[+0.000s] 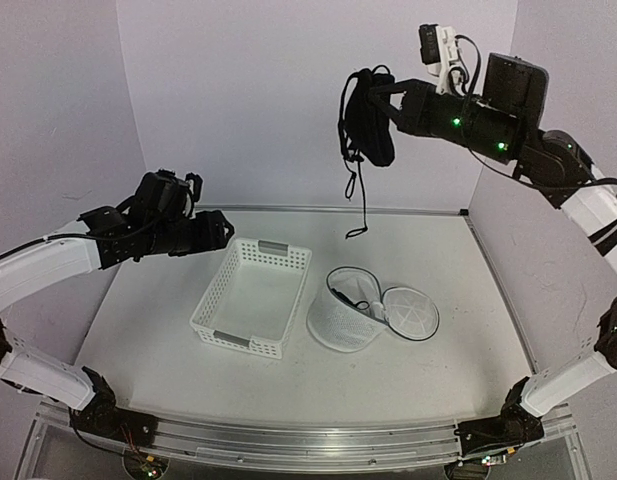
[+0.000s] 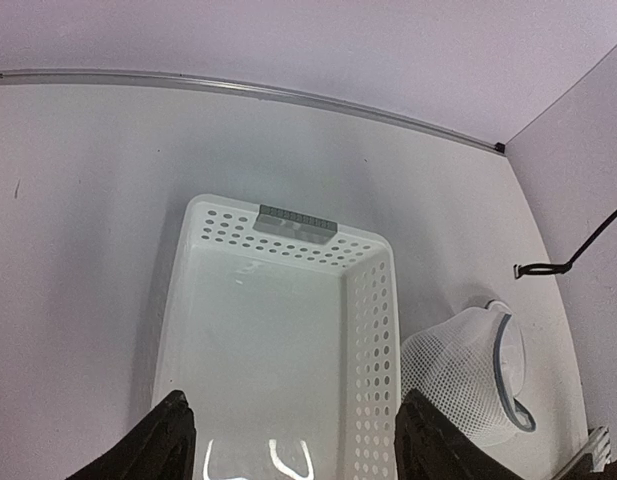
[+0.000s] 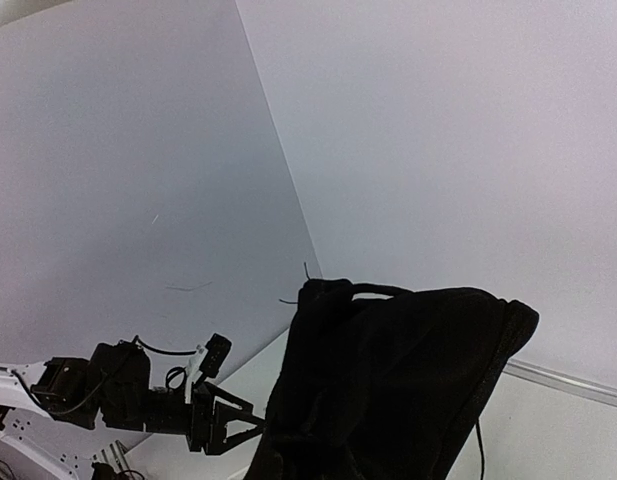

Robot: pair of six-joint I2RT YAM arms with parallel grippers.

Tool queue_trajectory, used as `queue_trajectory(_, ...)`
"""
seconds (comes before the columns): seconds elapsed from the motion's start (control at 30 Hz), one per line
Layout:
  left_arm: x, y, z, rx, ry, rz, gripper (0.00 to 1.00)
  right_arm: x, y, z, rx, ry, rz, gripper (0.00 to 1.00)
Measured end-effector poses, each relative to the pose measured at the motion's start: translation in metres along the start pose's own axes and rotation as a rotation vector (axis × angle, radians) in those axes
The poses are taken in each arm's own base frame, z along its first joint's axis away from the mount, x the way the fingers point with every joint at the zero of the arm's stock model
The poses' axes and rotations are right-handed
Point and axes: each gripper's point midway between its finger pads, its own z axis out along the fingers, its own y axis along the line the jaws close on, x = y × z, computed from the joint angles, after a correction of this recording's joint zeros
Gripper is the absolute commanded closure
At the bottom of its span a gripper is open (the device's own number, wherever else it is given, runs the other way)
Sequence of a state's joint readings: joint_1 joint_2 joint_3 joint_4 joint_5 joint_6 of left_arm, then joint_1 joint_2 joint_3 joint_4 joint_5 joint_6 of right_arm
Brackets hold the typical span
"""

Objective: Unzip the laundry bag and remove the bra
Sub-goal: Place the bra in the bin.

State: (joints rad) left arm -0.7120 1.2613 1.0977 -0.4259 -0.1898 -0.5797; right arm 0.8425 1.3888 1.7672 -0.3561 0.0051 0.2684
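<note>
Seen from above, the right gripper [image 1: 388,103] has its jaws clamped on the bra [image 1: 369,118], which hangs long axis vertical with straps trailing, high over the far side of the bench [image 1: 468,300]. The laundry bag [image 1: 350,318] lies open below, beside the basket [image 1: 250,297]. From the left wrist, the left gripper [image 2: 300,450] hovers over that basket, jaws spread. From the right wrist, the bra fills the lower frame, so any set-down probably lies down and leftward.

Just right of the basket [image 1: 238,342], the laundry bag [image 1: 340,322]; high above, behind both, the bra [image 1: 368,118].
</note>
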Motion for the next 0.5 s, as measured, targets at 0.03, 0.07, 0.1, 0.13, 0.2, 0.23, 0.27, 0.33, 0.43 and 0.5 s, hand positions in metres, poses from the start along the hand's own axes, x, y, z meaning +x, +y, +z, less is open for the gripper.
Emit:
queue_trajectory(0.03,-0.002,0.001,-0.003,-0.002,-0.008,0.005,0.31,0.005,0.002,0.006,-0.010,0.014,0.003,1.00)
queue_trajectory(0.07,-0.004,0.001,-0.006,-0.003,-0.018,0.008,0.32,0.010,0.003,0.010,-0.019,0.026,0.006,1.00)
queue_trajectory(0.1,-0.007,0.002,-0.010,-0.007,-0.028,0.013,0.32,0.016,0.005,0.015,-0.029,0.041,0.010,1.00)
queue_trajectory(0.13,-0.009,0.004,-0.015,-0.012,-0.037,0.021,0.31,0.022,0.007,0.021,-0.043,0.056,0.014,1.00)
queue_trajectory(0.2,-0.015,0.006,-0.025,-0.020,-0.062,0.029,0.31,0.034,0.012,0.031,-0.068,0.082,0.018,1.00)
queue_trajectory(0.23,-0.018,0.008,-0.032,-0.023,-0.076,0.033,0.31,0.039,0.015,0.036,-0.079,0.094,0.020,1.00)
queue_trajectory(0.27,-0.021,0.009,-0.038,-0.027,-0.093,0.038,0.30,0.043,0.017,0.040,-0.087,0.102,0.023,1.00)
queue_trajectory(0.33,-0.029,0.012,-0.052,-0.029,-0.130,0.040,0.30,0.055,0.024,0.048,-0.113,0.126,0.028,1.00)
queue_trajectory(0.43,-0.039,0.015,-0.072,-0.028,-0.183,0.038,0.30,0.070,0.033,0.060,-0.143,0.157,0.036,1.00)
queue_trajectory(0.5,-0.045,0.017,-0.086,-0.025,-0.220,0.034,0.29,0.081,0.037,0.069,-0.155,0.176,0.043,1.00)
